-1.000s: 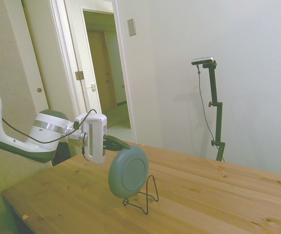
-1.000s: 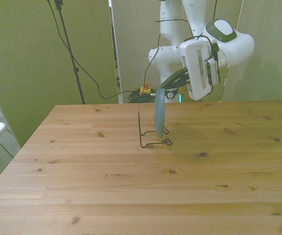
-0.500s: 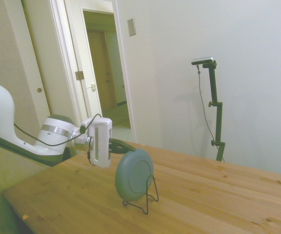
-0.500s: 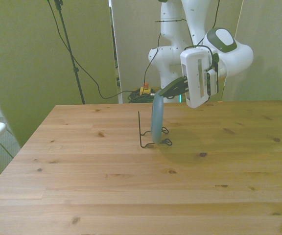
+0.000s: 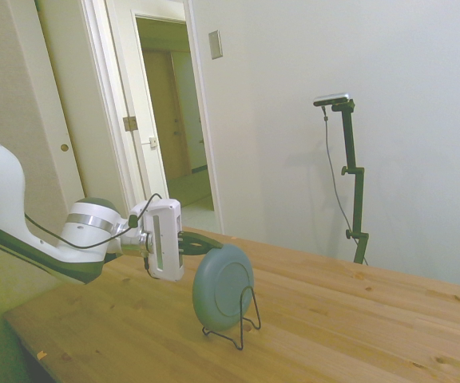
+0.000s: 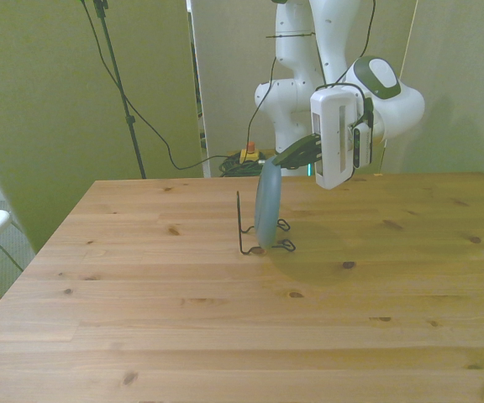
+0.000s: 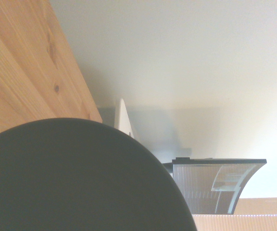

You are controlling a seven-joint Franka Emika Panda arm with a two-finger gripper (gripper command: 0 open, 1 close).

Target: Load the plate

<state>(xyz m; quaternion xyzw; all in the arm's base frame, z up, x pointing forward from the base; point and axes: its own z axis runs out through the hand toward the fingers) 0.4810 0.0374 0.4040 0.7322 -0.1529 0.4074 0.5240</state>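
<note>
Wooden table [image 6: 225, 319] carries a wire rack [image 5: 242, 329] with the teal plate [image 5: 223, 286] standing on edge. Gripper [image 5: 200, 242], at the plate's 10 o'clock in the side view, pinches its upper rim.

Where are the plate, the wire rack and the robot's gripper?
plate [image 5: 223, 287], side view, middle of its grey-green back.
wire rack [image 5: 246, 317], side view, upright loop.
gripper [image 6: 276, 162], front view, between fingertips at plate's top rim.

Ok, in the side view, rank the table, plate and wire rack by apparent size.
1. Table, by far the largest.
2. Plate, standing on edge in the rack.
3. Wire rack, only thin wire showing, partly hidden behind the plate.
</note>
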